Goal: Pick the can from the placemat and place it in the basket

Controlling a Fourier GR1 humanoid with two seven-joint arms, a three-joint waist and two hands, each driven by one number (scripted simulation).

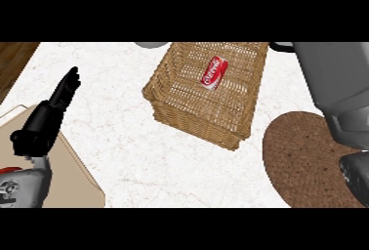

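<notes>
Can in the basket, as I see it from the head view.

I see the red can [214,72] lying on its side inside the wicker basket [189,114], on its woven floor. The round brown placemat [299,156] sits just right of the basket. My left hand [51,114] rests at the left with straight fingers, holding nothing. My right forearm [338,93] fills the right edge; I cannot tell that hand's state.

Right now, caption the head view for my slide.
Red can lies inside the wicker basket; brown placemat bare; left hand open.
</notes>
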